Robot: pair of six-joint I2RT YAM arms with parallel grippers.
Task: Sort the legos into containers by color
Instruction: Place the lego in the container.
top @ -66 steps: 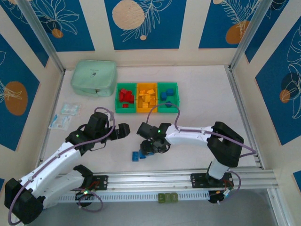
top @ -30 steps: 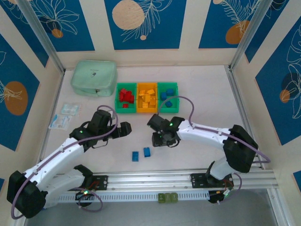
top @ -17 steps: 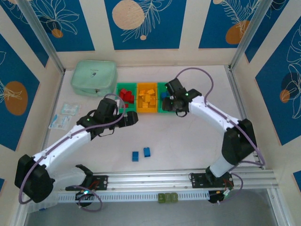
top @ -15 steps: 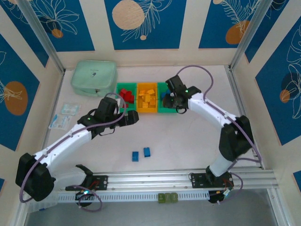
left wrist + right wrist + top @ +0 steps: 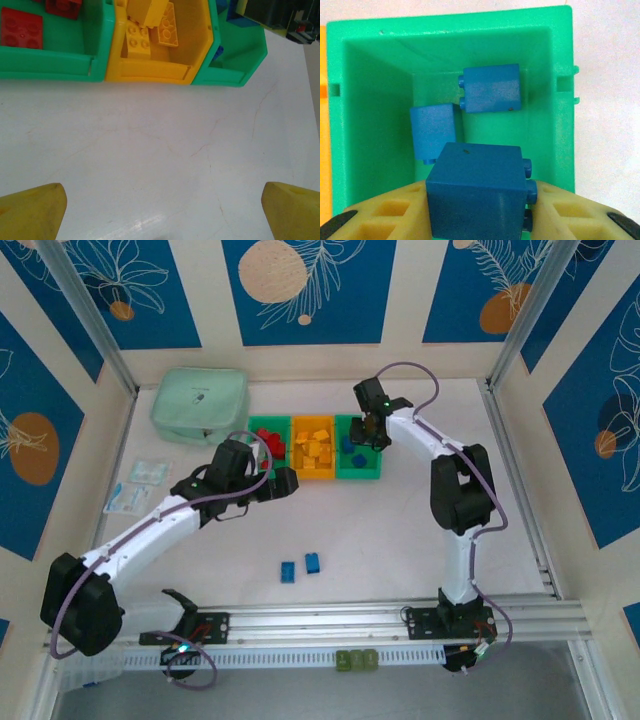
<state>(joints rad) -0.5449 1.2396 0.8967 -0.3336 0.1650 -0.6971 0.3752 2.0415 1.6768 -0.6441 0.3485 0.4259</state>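
Three containers stand in a row: a green bin point(image 5: 254, 462) with red legos point(image 5: 266, 443), a yellow bin point(image 5: 312, 472) with yellow legos point(image 5: 312, 447), and a green bin point(image 5: 362, 470) with blue legos. My right gripper point(image 5: 480, 200) is shut on a dark blue brick point(image 5: 479, 190) just above that right bin point(image 5: 562, 125), where two blue bricks point(image 5: 491, 88) lie inside. Two more blue bricks point(image 5: 287, 571) lie on the near table. My left gripper point(image 5: 162, 210) stands open and empty over bare table just in front of the bins point(image 5: 150, 72).
A pale mint zippered pouch point(image 5: 198, 404) lies left of the bins. Small clear packets point(image 5: 140, 485) rest near the left wall. A metal rail point(image 5: 380, 620) runs along the near edge, and frame posts stand at the back corners.
My right arm has carried the blue brick from the near table out to above the right green bin. My left arm has reached farther forward toward the bins, still open.
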